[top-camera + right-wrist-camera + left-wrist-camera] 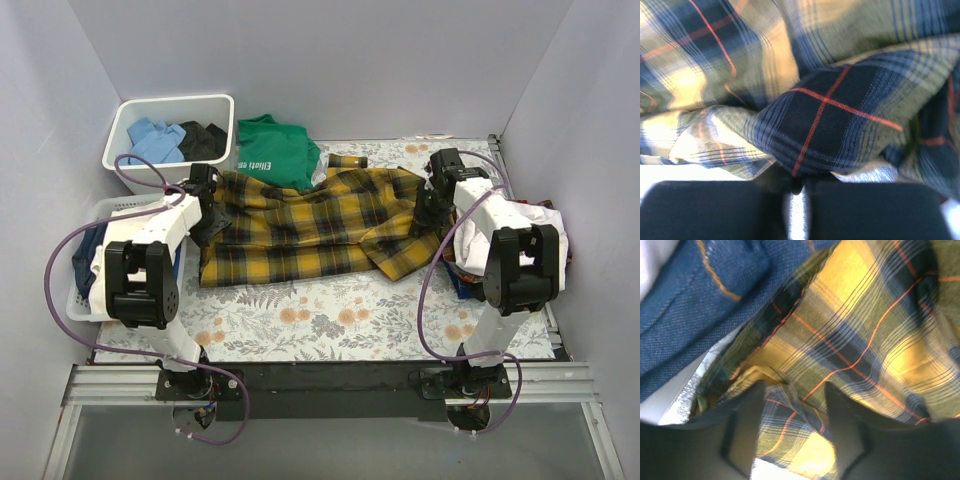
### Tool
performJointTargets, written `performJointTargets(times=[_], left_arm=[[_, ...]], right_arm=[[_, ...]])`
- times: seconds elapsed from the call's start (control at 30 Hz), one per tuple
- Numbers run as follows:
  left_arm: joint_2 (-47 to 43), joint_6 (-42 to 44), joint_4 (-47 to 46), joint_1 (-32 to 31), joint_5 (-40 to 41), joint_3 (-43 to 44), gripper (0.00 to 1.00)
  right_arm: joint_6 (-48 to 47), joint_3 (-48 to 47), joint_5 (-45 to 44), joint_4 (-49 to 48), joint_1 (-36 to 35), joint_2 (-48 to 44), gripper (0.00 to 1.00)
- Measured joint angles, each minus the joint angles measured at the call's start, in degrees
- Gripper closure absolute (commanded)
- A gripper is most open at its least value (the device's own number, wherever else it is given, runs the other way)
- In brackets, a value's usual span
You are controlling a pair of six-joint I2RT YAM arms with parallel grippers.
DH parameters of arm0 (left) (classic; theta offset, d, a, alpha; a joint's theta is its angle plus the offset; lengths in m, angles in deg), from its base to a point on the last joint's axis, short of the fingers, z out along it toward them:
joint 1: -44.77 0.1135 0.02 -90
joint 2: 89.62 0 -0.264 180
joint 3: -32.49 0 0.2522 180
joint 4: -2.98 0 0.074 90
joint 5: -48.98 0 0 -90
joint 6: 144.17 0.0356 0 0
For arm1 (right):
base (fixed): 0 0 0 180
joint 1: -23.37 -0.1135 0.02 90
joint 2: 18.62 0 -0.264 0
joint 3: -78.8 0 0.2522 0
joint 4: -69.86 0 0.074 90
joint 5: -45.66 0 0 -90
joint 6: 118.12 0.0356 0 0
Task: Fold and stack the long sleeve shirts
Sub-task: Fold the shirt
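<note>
So the yellow-and-black plaid shirt (310, 225) is lying spread out across the middle of the tabletop (330, 312), on the flowery cover, long side running left to right and a bit rumpled. The left pincer (207, 200) sits at the shirt's left edge with its fingers (742, 430) spread apart; in the wrist view you can see plaid cloth in the gap between them, and some blue denim (690, 300) just beyond. The right pincer (432, 208) is over at the shirt's right edge, pressed together and pinching a dark fold of the plaid right at its tips.

Other stuff around: a green T-shirt (272, 150) with white lettering at the far edge, touching the plaid. There's a white bin (125, 115) in the far left corner with a light blue garment (155, 140) and a black one (205, 140) in it, and a white basket (85, 300) of clothes on the left. Some white fabric (550, 225) is bunched up behind the right arm, can't tell what it is
</note>
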Motion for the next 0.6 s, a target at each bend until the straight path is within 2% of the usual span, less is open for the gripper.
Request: performJointTargets(times=[0.07, 0.17, 0.4, 0.6], left_arm=[[0.3, -0.1, 0.3, 0.0, 0.3, 1.0, 0.38], [0.3, 0.4, 0.5, 0.0, 0.6, 3.7, 0.36], [-0.8, 2.1, -0.5, 0.0, -0.9, 7.2, 0.35], [-4.9, 4.4, -2.9, -1.9, -4.9, 4.0, 0.35]], right_arm=[[-0.3, -1.1, 0.8, -1.3, 0.0, 0.9, 0.49], [-1.0, -3.0, 1.6, -2.7, 0.0, 0.9, 0.41], [-1.7, -4.6, 0.5, -6.4, 0.0, -4.5, 0.39], [-2.6, 3.1, -1.5, -7.6, 0.1, -14.1, 0.40]])
